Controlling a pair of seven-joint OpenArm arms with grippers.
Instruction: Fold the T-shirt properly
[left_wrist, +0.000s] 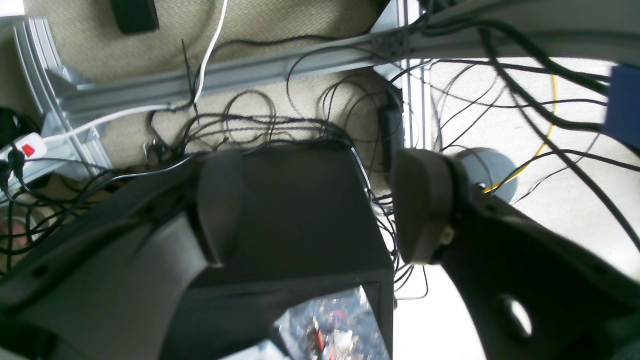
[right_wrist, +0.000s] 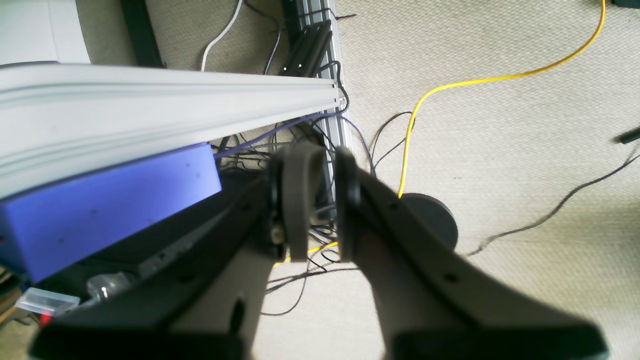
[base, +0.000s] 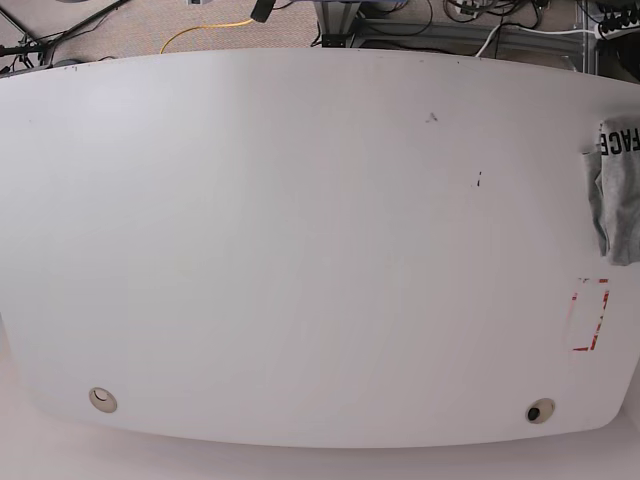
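The light heather-grey cotton T-shirt (base: 618, 190) with black block lettering lies bunched at the right edge of the base view, partly cut off by the frame, on the wide white table (base: 300, 250). Below it, near the lower right, a small red-edged rectangle (base: 589, 314) is marked on the tabletop.

Neither arm shows in the base view. Both wrist cameras look past the table at beige carpet and tangled black cables (left_wrist: 240, 125). The left hand (left_wrist: 320, 205) has its dark fingers well apart, with nothing between them. The right hand (right_wrist: 312, 200) has its fingers close together with a narrow gap, gripping nothing; a yellow cable (right_wrist: 480, 80) runs over the carpet beyond it.

The step in hand looks like the first reach. To do it well, I would bring the shirt toward the middle of the table and spread it flat before any fold, taking it by an edge or shoulder, not the bunched middle, so the cloth opens instead of dragging in a lump.
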